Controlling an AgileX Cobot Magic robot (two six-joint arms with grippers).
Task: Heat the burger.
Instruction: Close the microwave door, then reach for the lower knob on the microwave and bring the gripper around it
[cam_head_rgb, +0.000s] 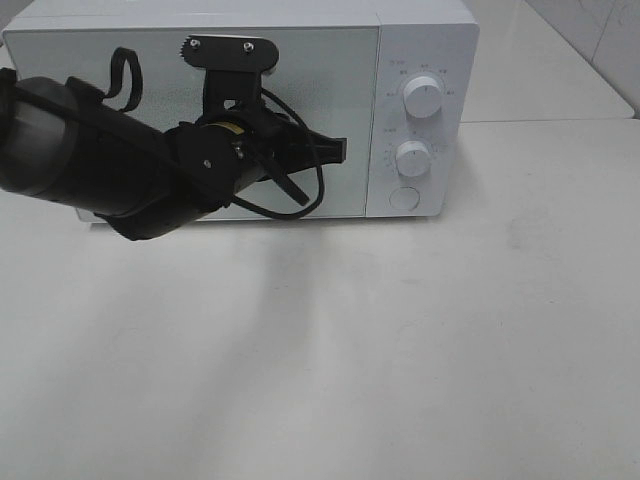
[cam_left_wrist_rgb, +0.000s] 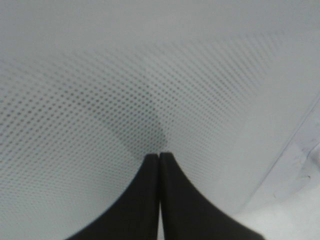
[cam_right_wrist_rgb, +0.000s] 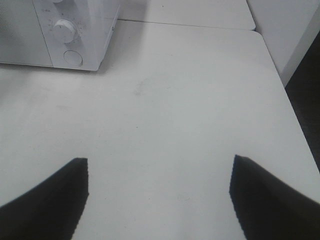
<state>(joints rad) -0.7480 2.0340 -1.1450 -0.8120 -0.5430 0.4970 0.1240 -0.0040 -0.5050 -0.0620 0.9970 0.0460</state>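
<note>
The burger is out of view in every frame. A white microwave (cam_head_rgb: 420, 40) stands at the back of the table with its door (cam_head_rgb: 330, 60) closed. My left gripper (cam_head_rgb: 343, 150) is shut and empty, its tips pressed against the dotted glass of the door (cam_left_wrist_rgb: 100, 90), close to the door's right edge. In the left wrist view the two fingers (cam_left_wrist_rgb: 145, 200) meet with no gap. My right gripper (cam_right_wrist_rgb: 159, 165) is open and empty above bare table, right of the microwave (cam_right_wrist_rgb: 75, 30); it does not show in the exterior high view.
The microwave's control panel has two white knobs (cam_head_rgb: 423, 97) (cam_head_rgb: 412, 158) and a round door button (cam_head_rgb: 404, 198) below them. The white table (cam_head_rgb: 400, 350) spreads in front. Its right edge (cam_right_wrist_rgb: 287, 95) drops to a dark floor.
</note>
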